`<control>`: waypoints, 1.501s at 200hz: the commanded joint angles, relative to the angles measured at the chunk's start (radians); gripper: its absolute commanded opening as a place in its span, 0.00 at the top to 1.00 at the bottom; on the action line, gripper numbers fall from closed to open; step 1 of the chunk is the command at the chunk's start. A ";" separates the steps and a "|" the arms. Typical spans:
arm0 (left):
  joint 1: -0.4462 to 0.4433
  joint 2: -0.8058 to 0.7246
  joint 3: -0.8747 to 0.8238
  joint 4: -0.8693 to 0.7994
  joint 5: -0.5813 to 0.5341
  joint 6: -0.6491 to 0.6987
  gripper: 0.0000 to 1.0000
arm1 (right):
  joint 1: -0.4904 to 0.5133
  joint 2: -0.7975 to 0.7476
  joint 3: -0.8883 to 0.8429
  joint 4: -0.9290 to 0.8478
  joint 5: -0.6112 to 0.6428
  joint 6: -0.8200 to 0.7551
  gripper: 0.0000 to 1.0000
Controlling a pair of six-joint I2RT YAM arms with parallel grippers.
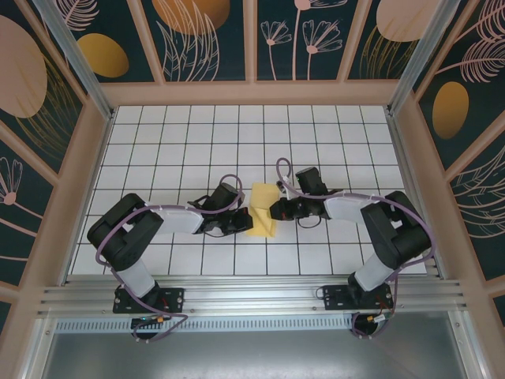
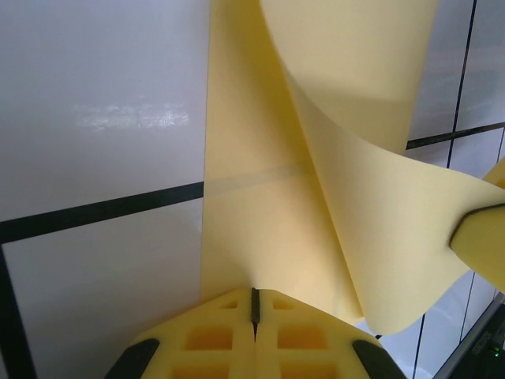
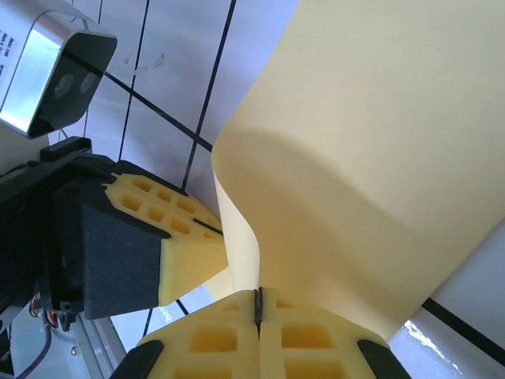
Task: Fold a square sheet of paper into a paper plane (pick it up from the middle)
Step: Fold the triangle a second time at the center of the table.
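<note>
The sheet of paper [image 1: 261, 208] sits at frame centre, curled. The left gripper [image 2: 254, 304] and right gripper [image 3: 257, 304] are each clamped shut on its edge. Risk: pulling apart could tear it; uneven motion could crease it crooked.

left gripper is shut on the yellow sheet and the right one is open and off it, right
Not quite. The right gripper is not open or off it: the right wrist view shows its jaws closed together on the square sheet of paper, which curls up from them. The left gripper is shut on the sheet, as you said.
</note>
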 commanded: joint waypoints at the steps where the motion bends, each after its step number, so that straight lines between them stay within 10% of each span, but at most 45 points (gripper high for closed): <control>1: 0.000 0.022 0.014 -0.056 -0.037 0.019 0.95 | -0.004 0.023 0.027 0.001 -0.023 -0.030 1.00; 300: -0.001 0.022 0.020 -0.062 -0.035 0.023 0.95 | -0.026 0.108 0.084 -0.058 0.083 -0.131 1.00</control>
